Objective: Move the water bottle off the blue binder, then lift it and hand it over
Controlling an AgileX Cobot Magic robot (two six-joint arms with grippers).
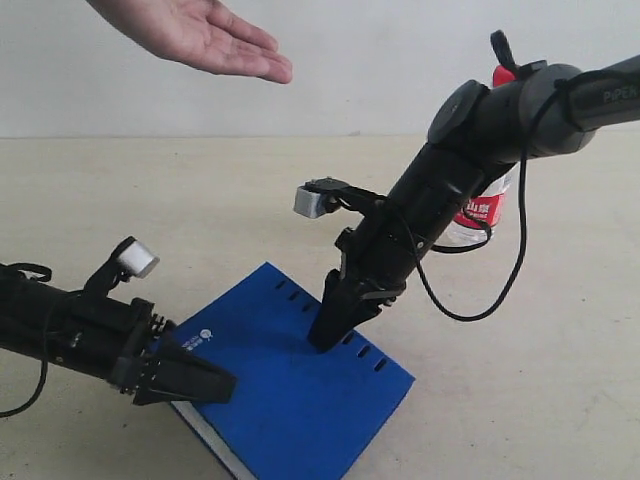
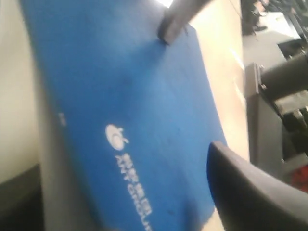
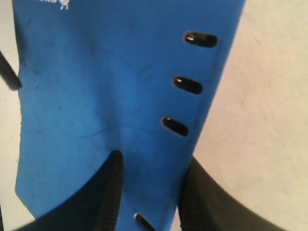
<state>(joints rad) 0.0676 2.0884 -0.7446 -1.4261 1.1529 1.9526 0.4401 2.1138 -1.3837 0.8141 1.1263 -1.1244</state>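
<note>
Blue binder lies between parted left jaws; parted right jaws straddle its slotted edge.

the blue binder has a matt, faintly scuffed cover. the water bottle looks clear, glossy plastic. the table looks smooth, dull.

The blue binder is coloured deep blue, marked with a white logo and a row of dark slots. Behind the binder, the water bottle is topped by a red cap and labelled in red and white.
</note>
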